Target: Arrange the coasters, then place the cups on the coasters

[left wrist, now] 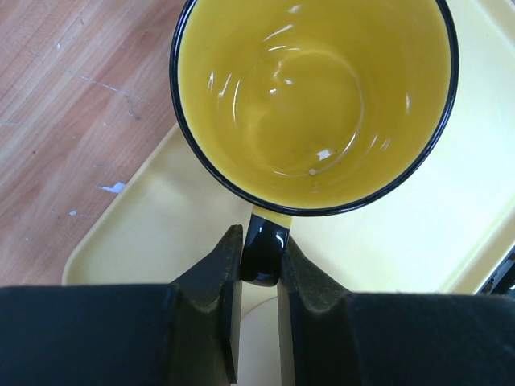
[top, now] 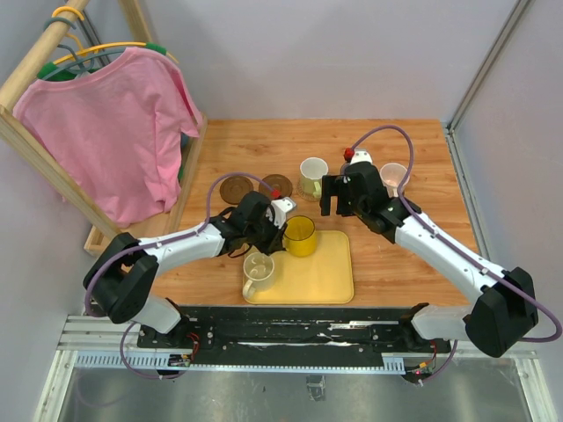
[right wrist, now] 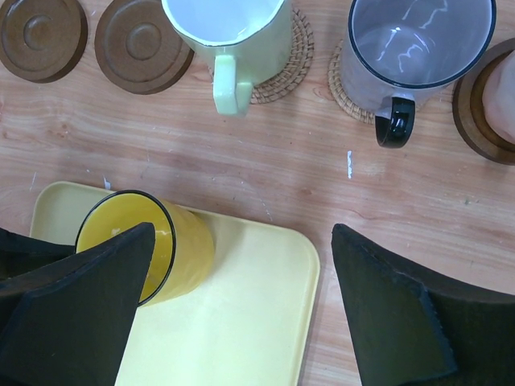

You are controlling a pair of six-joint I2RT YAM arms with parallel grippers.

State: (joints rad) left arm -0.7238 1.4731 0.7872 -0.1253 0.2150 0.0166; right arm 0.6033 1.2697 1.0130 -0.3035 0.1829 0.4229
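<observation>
The translucent yellow cup [left wrist: 314, 104] stands at the middle of the back edge of the yellow tray [left wrist: 161, 233]. My left gripper [left wrist: 263, 241] is shut on its black handle [left wrist: 264, 256]. A beige cup [top: 258, 271] sits on the tray near the left arm. The light green cup [right wrist: 233, 32] rests on a tan woven coaster [right wrist: 296, 50], and the grey-purple cup [right wrist: 418, 48] on another tan coaster [right wrist: 339, 80]. The pale pink cup [top: 393, 176] stands on a dark brown coaster [right wrist: 479, 108]. Two dark brown coasters [right wrist: 42, 34] [right wrist: 142, 44] lie bare. My right gripper [right wrist: 241, 233] hangs open above the table.
A wooden rack with a pink shirt [top: 106, 132] stands along the table's left side. Grey walls [top: 510, 176] close in the back and the right. Bare wood [right wrist: 273, 169] lies between the row of coasters and the tray.
</observation>
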